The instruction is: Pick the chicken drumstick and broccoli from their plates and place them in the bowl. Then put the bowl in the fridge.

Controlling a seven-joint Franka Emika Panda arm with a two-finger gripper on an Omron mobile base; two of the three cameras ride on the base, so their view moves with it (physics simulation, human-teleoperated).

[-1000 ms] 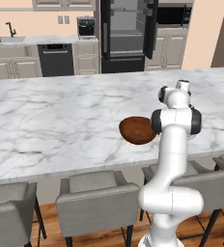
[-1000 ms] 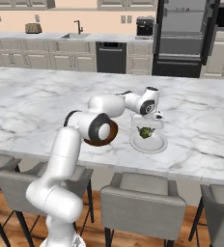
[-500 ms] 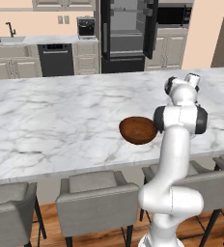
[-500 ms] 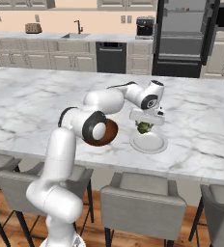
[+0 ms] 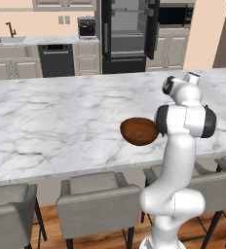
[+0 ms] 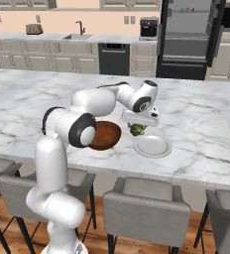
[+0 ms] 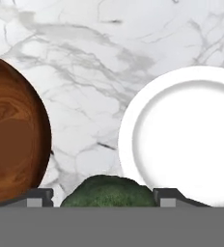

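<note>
The broccoli (image 7: 109,191) sits clamped between the two fingertips of the gripper (image 6: 138,125), lifted clear of its plate (image 6: 152,146) and hanging over bare tabletop (image 6: 201,119) between that plate and the bowl (image 6: 105,135). It is held there, I judge, because the arm is carrying it across to the bowl, which waits just beside the plate. Compared with a second ago, the floret has left the plate, now bare, and the hand has shifted toward the bowl. The fridge (image 5: 127,34) stands open behind the tabletop.
</note>
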